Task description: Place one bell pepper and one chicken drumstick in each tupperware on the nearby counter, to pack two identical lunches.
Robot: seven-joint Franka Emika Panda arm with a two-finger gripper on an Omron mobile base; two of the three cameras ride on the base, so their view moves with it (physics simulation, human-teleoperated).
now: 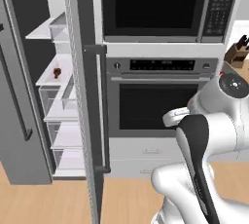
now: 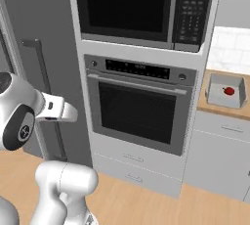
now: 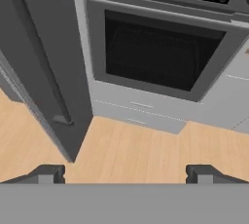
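Note:
My gripper point(image 3: 125, 174) is open and holds nothing. Its two dark fingertips point(image 3: 48, 173) stand wide apart above the wooden floor, facing the oven. At the right of the right base view, a clear tupperware point(image 2: 217, 98) sits on the tan counter point(image 2: 210, 107). A small red bell pepper point(image 2: 228, 90) lies inside it. In the left base view the fridge stands open, and a small red-brown food item point(image 1: 57, 72) rests on a white shelf. It is too small to tell what it is. No chicken drumstick is recognisable.
The open fridge door point(image 3: 44, 62), with its long handle point(image 1: 102, 106), stands edge-on beside the built-in oven point(image 2: 139, 106). A microwave point(image 2: 132, 9) sits above the oven. A knife block point(image 1: 237, 53) stands at the far right.

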